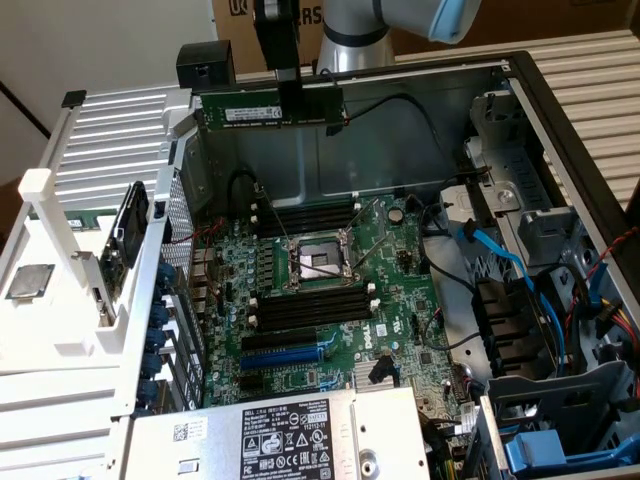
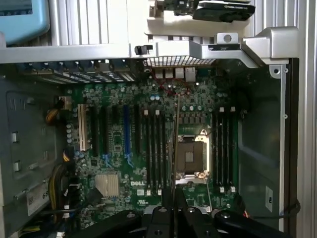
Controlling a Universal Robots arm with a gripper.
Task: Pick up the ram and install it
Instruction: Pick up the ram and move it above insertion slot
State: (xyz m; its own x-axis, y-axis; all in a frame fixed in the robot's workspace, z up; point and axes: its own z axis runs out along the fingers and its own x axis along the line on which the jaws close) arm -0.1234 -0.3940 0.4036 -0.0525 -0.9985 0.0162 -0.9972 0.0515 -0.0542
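An open computer case (image 1: 560,130) lies on its side with its green motherboard (image 1: 400,300) facing up. A robot arm (image 1: 350,25) comes down at the top of the exterior view, and its black jaws are closed on the ram (image 1: 240,108), gripping the long green stick near its middle. The ram hangs level in the air by the case's upper rim, well apart from the board. On the motherboard, long black slots (image 1: 310,308) lie on either side of the square processor socket (image 1: 320,265), and a blue slot (image 1: 285,357) lies closer to the silver power supply (image 1: 280,440). In the wrist view the ram (image 2: 176,129) appears edge-on as a thin line over the board.
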